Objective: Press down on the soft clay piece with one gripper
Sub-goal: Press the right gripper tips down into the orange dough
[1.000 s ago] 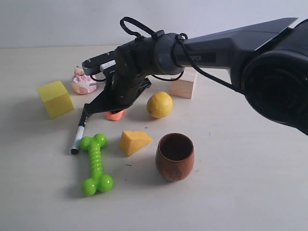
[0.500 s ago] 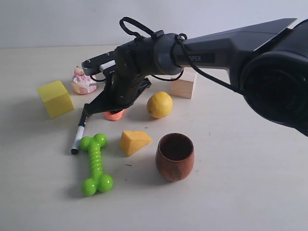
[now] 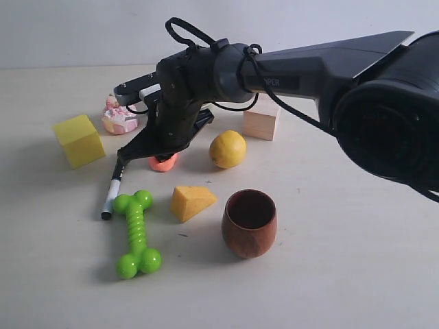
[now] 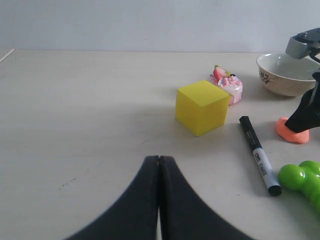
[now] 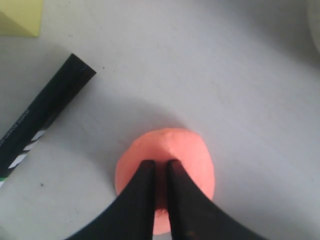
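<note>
Nearest, well in front of the lemon (image 3: 227,149): green bone toy (image 3: 136,233) and wooden cup (image 3: 250,223). Cheese wedge (image 3: 191,202) sits just in front of the lemon.

The soft clay piece (image 3: 163,163) lies on the table level with the lemon, near its left side in the exterior view, not touching it. Right gripper (image 5: 160,164) is over the clay. Its jaws are drawn almost together with a thin slit between. The tips appear to rest on the lump's top, pinching nothing.

Left gripper (image 4: 159,159) is well away from the lemon, jaws pressed together, empty.

Beyond the lemon: wooden block (image 3: 262,123).

Handling, judged: light, very soft, matte, likely tacky. It probably keeps dents and may cling to the tips. No hold needed. Bear straight down on the crown's middle, since an off-centre push could skid it.
</note>
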You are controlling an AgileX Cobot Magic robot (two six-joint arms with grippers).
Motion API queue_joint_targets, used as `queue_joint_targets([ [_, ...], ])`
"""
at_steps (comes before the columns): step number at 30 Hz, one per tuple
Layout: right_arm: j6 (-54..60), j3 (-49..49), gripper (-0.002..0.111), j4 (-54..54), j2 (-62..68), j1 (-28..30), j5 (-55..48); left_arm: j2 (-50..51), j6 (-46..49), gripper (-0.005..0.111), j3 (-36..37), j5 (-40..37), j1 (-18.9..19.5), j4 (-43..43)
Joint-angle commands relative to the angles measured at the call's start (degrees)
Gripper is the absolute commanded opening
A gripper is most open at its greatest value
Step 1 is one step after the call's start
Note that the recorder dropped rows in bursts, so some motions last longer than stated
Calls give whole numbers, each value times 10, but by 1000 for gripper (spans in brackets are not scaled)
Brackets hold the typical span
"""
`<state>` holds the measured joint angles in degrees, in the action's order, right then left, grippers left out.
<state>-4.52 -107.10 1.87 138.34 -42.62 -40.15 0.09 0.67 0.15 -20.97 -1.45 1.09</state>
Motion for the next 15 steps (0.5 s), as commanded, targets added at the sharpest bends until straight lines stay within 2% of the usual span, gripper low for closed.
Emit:
queue_joint_targets([
  [1, 1, -4, 13, -5, 3, 0, -5, -1, 0, 0, -1, 6, -3, 2],
  [10, 1, -4, 14, -5, 3, 0, -5, -1, 0, 0, -1, 6, -3, 2],
  [15, 1, -4, 20, -5, 4, 0, -6, -1, 0, 0, -1, 6, -3, 2],
])
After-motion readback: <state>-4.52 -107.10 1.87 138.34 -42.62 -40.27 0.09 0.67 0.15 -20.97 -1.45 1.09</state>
